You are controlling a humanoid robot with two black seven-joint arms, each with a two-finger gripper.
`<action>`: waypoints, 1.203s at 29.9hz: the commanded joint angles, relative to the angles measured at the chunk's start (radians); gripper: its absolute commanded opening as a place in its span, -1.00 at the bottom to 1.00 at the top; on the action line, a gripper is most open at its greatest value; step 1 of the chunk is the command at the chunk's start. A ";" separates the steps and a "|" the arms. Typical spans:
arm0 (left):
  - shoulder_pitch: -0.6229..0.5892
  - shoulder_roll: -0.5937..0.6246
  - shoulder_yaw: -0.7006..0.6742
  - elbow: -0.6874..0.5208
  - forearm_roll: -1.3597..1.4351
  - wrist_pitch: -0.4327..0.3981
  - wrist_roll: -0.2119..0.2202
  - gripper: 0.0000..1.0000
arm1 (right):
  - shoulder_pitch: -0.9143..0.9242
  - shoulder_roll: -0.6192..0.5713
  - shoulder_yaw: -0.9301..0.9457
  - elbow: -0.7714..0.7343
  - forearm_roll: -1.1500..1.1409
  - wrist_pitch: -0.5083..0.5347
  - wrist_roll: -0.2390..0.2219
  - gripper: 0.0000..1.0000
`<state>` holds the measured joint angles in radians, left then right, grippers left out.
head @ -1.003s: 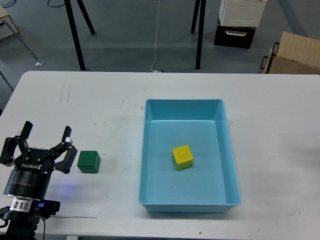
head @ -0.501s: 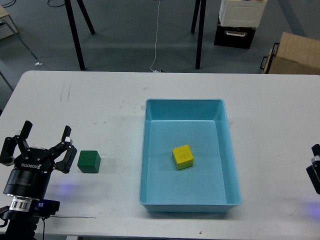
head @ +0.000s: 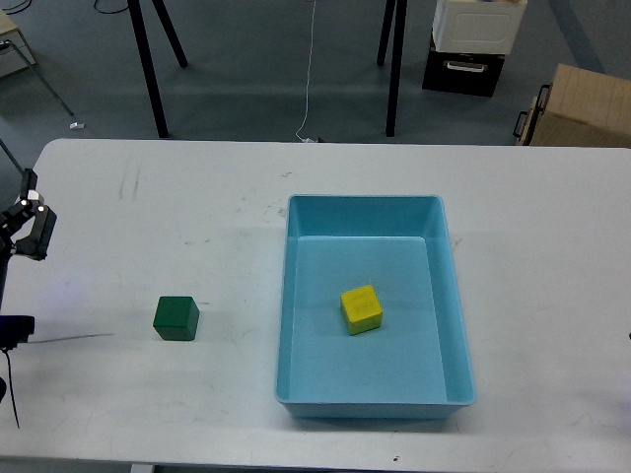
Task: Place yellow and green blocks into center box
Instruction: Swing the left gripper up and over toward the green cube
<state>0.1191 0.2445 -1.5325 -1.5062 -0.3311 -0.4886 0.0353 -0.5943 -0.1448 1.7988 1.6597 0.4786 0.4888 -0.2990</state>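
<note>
Head view: yellow block (head: pixel 361 308) lies inside the center box (head: pixel 288 296); green block (head: pixel 176 318) sits on the table (head: pixel 197 197), left of centre. Only a dark part of the left gripper (head: pixel 28 225) shows at the left edge, its spread unreadable. Approaching from there, it could nudge the cube away.

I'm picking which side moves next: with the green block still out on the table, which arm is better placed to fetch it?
Left, probably. The green block sits on the table left of the blue tray, and only the left claw shows, at the left edge. The right arm is out of view. The yellow block already lies inside the tray.
</note>
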 commanded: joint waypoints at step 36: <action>-2.015 0.230 2.077 0.165 0.765 0.000 0.029 1.00 | 0.027 0.040 -0.009 -0.031 0.003 0.000 0.001 1.00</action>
<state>-1.8477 0.6024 0.3804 -1.3819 0.4158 -0.4887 0.0579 -0.5673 -0.1052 1.7889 1.6430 0.4818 0.4886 -0.2970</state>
